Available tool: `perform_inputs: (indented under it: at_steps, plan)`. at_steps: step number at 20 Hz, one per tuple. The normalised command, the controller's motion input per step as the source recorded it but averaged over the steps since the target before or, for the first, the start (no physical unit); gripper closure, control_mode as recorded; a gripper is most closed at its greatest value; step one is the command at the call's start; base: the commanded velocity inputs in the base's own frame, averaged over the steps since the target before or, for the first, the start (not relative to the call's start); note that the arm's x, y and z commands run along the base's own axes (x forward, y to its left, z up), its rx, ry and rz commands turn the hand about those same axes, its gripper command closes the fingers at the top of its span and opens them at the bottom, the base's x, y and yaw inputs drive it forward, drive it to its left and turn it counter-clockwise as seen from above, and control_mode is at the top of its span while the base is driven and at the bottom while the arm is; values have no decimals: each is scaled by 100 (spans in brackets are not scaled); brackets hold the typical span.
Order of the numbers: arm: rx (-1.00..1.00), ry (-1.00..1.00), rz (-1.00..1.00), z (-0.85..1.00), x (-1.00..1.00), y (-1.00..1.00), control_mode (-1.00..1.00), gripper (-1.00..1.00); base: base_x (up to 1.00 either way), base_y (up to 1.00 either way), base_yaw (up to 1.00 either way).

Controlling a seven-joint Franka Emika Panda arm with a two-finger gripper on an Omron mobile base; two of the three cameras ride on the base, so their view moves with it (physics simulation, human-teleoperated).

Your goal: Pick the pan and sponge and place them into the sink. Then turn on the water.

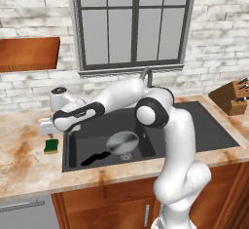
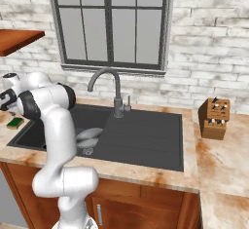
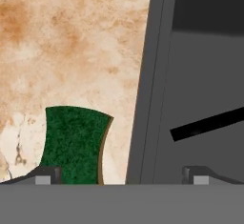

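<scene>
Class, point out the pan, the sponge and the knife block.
pan (image 1: 121, 142), left base view, middle of its round bowl.
sponge (image 3: 74, 144), hand view, green top.
knife block (image 2: 214, 120), right base view, wooden front face.

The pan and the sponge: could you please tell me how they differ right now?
The pan is round, shiny grey metal; the sponge is small, rectangular and green-topped. The pan already lies in the sink basin; the sponge sits on the counter beside the sink. Neither is gripped.

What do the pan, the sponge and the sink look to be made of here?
Pan: likely metal, grey sheen; black handle of unclear material. Sponge: coarse green scouring top over a yellowish edge. Sink: matte black, no glare, perhaps composite or coated metal.
</scene>
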Motion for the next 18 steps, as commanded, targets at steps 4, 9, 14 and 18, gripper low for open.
perform_inputs:
  at_steps: [4, 9, 14, 18]
  plan:
    - [2, 0, 0, -5, 0, 30, -100, -100, 0, 0, 0]
    - [0, 0, 0, -18, 0, 22, -100, -100, 0, 0, 0]
    - [0, 0, 0, -24, 0, 13, -100, -100, 0, 0, 0]
    - [0, 0, 0, -24, 0, 13, -100, -100, 0, 0, 0]
